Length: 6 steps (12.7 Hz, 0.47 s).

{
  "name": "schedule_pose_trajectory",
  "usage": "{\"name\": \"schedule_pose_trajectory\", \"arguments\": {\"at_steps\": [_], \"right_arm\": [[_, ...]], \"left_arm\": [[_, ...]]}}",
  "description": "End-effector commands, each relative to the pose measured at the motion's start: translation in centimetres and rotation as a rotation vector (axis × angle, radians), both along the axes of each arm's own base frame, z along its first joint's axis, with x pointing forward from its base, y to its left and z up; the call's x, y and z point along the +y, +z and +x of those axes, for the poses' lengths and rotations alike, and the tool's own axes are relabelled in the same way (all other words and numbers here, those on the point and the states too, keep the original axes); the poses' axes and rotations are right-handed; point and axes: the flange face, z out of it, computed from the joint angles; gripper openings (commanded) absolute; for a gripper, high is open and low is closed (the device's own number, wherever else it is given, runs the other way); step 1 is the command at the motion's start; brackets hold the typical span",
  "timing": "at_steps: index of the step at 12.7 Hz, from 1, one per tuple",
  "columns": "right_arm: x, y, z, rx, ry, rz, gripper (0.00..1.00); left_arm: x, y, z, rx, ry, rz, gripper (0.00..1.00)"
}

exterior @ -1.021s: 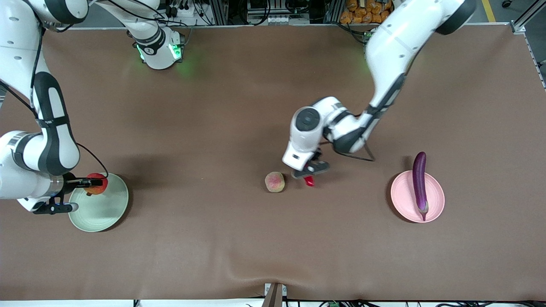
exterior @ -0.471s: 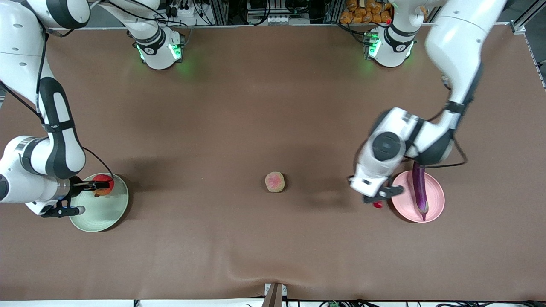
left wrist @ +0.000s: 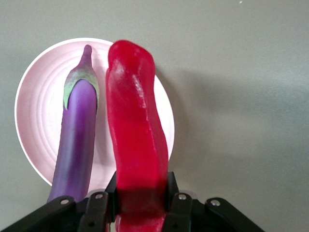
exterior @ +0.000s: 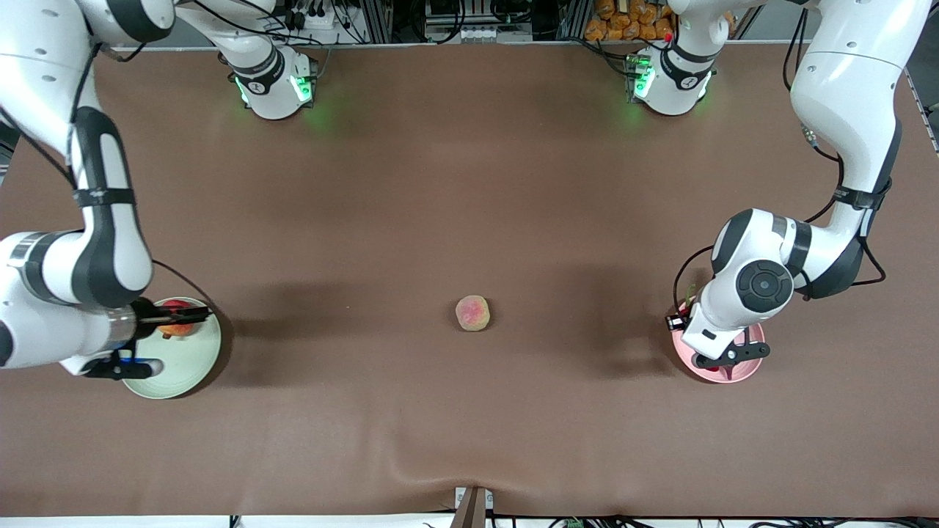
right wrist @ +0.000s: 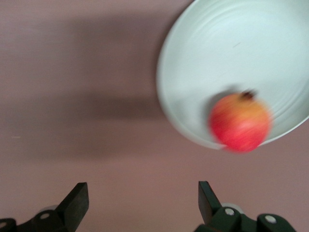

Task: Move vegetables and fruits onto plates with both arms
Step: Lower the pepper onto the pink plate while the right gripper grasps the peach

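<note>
Left gripper (left wrist: 140, 205): clamped on the base of the red chili pepper (left wrist: 135, 140), hanging over the pale pink plate (exterior: 737, 370) at lower right of the front view. In the left wrist view the pepper runs lengthwise away from the jaws, its long axis close to parallel with the purple eggplant (left wrist: 77, 135), which already lies on the pink plate. Pepper sits just beside the eggplant in that picture, over the bare strip of plate between the eggplant and the rim; whether it touches the plate cannot be told. Judged need: a drop that keeps this parallel line, so the pepper lands alongside, not across, the eggplant.

Right gripper (right wrist: 142, 200): fingers spread wide, holding nothing, at the edge of the pale green plate (exterior: 192, 370) at lower left of the front view. Red pomegranate (right wrist: 240, 122) rests on that plate near its rim, clear of the fingers.

Peach (exterior: 472, 313): alone on the brown table (exterior: 440, 183), centre of the front view, between the two plates and well apart from both. Neither gripper is clearly nearer; the right one is free, so the peach looks like its next item.
</note>
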Motion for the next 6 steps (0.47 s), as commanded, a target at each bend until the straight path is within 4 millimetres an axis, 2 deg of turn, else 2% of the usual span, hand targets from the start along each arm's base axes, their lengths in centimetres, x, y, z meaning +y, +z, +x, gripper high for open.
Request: {"name": "schedule_pose_trajectory", "arguments": {"at_steps": [1, 2, 3, 6], "right_arm": [[8.1, 1.0, -0.6, 0.067, -0.198, 0.053, 1.00], [12.2, 1.1, -1.0, 0.104, -0.299, 0.075, 1.00], [15.3, 0.9, -1.3, 0.132, -0.378, 0.076, 1.00], [24.9, 1.1, -2.2, 0.073, -0.502, 0.077, 1.00]], "left_arm": [[1.0, -0.3, 1.4, -0.007, 0.009, -0.017, 0.00], [1.6, -0.8, 1.5, -0.001, 0.010, -0.021, 0.00], [2.1, -1.1, 1.6, 0.004, 0.006, -0.021, 0.00], [3.6, -1.1, 1.9, 0.007, -0.013, -0.025, 0.00]]}}
